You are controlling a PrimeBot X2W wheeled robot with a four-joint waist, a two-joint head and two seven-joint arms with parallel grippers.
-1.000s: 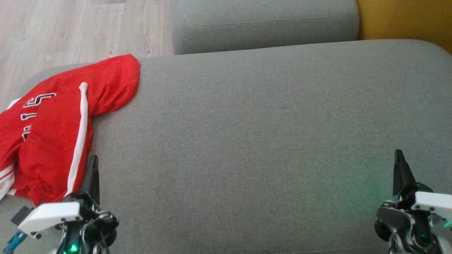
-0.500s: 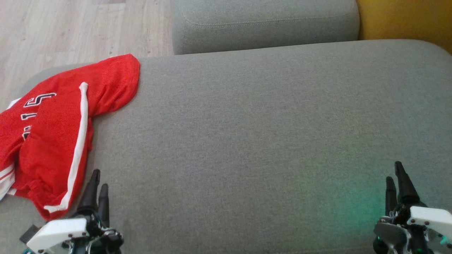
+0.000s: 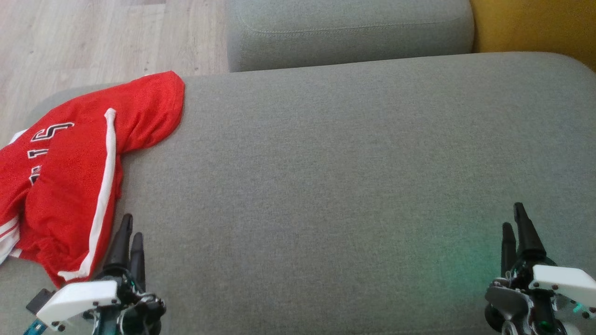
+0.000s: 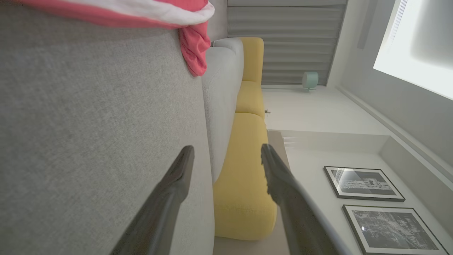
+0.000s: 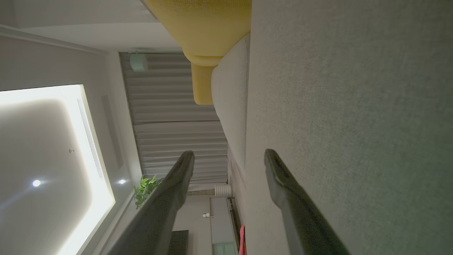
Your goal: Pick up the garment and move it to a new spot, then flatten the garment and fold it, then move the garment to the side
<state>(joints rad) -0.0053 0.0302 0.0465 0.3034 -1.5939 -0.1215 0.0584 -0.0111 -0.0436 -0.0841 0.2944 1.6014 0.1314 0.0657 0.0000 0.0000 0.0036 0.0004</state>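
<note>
Our garment [image 3: 70, 177], a red jersey with white stripes and dark lettering, lies rumpled at the left end of the grey sofa [image 3: 326, 186], and its left side seems to spill over the cushion's edge. We judge it light, thin and limp. It should sag and bunch as soon as it is lifted, and the smooth knit may slide out of a shallow pinch. The folds look doubled near the front, so a careless grasp could catch two layers and leave it harder to flatten. We would take it at the near hem, by the white stripe, where the edge sits raised off the cushion. The far sleeve would be our second hold, so that it hangs spread. Our left gripper [image 3: 132, 226] hovers just beside that near hem, its fingers parted and holding nothing. Our right gripper [image 3: 512, 216] is well apart from the jersey over bare cushion, also spread and empty.
</note>
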